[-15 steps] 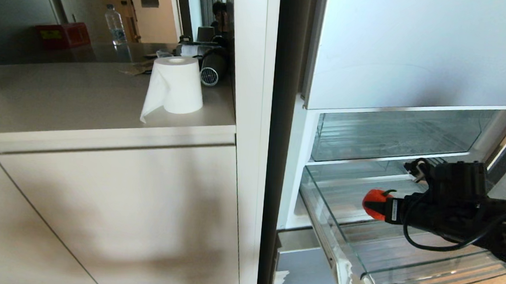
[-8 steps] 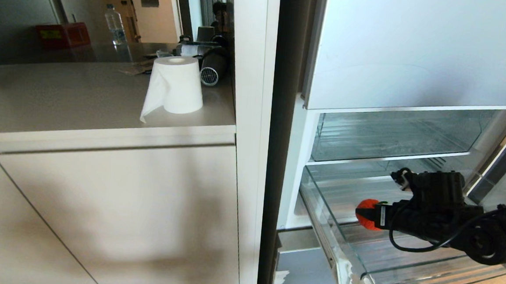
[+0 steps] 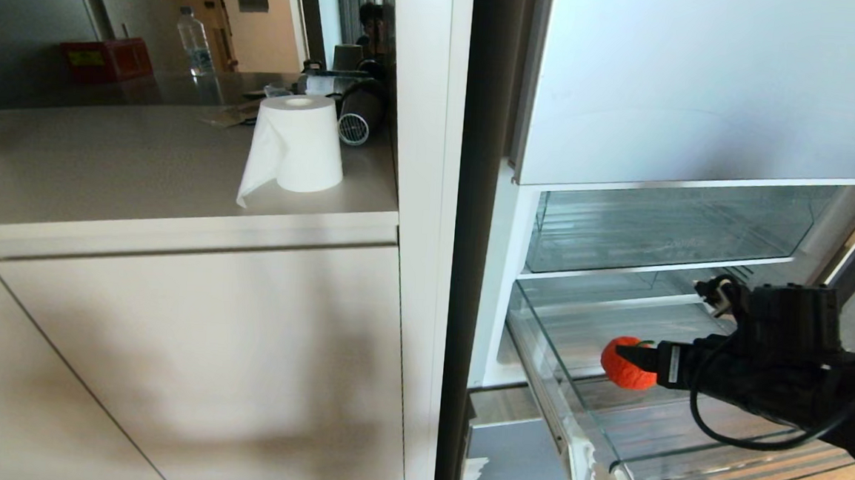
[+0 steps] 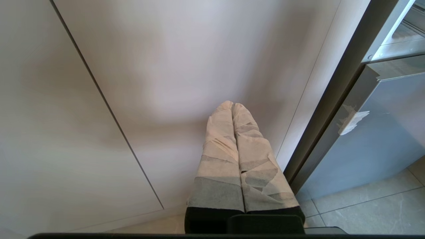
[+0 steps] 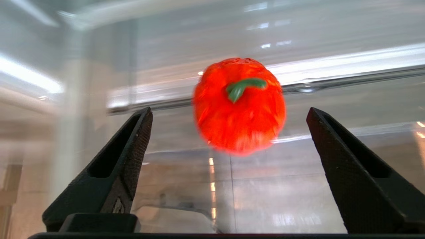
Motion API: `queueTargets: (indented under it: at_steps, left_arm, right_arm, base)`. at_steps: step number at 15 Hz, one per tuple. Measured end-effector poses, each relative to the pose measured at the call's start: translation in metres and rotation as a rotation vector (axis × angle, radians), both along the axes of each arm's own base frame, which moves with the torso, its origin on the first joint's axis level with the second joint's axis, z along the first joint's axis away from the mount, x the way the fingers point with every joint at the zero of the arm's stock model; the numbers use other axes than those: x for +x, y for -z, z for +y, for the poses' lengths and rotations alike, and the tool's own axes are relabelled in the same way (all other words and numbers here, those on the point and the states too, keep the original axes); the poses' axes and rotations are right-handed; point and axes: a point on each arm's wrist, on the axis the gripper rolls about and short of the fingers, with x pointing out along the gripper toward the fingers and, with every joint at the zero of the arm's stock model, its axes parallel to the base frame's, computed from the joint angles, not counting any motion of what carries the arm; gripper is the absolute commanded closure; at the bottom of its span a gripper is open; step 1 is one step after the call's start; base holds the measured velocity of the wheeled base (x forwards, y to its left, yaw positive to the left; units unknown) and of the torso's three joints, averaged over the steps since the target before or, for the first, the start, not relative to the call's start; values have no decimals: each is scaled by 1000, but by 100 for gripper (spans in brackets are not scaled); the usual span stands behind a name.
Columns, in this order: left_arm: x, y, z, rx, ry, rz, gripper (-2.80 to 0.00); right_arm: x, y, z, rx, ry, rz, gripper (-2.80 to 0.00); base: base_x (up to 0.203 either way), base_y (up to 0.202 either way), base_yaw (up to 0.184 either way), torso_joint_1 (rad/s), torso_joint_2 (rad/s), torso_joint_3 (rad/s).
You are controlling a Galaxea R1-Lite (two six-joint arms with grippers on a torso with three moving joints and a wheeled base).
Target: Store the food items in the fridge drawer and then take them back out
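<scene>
The right claw [image 5: 229, 166] gapes wide, gripping nothing; the red fruit [image 5: 239, 106] lies straight ahead between its fingers, untouched, inside the fridge drawer [image 3: 610, 466] near its left wall; the left claw [image 4: 234, 109], pinched shut, idles by the cupboard.

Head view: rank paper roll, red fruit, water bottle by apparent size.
1. Paper roll, largest by far.
2-3. Red fruit and water bottle look alike in extent; the bottle stands much farther back, so no ranking there.
</scene>
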Motion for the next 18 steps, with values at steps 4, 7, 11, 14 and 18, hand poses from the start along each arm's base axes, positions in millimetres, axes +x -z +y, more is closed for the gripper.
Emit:
queueTargets:
  at_steps: [4, 7, 11, 14, 18]
  left_arm:
    - [0, 0, 0, 0, 0, 0, 0]
    - [0, 0, 0, 0, 0, 0, 0]
    - [0, 0, 0, 0, 0, 0, 0]
    - [0, 0, 0, 0, 0, 0, 0]
    - [0, 0, 0, 0, 0, 0, 0]
  right_arm:
    - [-58, -33, -7, 5, -5, -71, 0]
    - [-102, -48, -13, -3, 13, -149, 0]
    - [-159, -51, -22, -97, 39, -215, 0]
    - [-200, -38, -28, -140, 33, -152, 0]
    - [-233, -11, -32, -181, 4, 97, 0]
  base:
    - [0, 0, 0, 0, 0, 0]
    - [0, 0, 0, 0, 0, 0]
    - [0, 0, 0, 0, 0, 0]
    - [0, 0, 0, 0, 0, 0]
    - [0, 0, 0, 0, 0, 0]
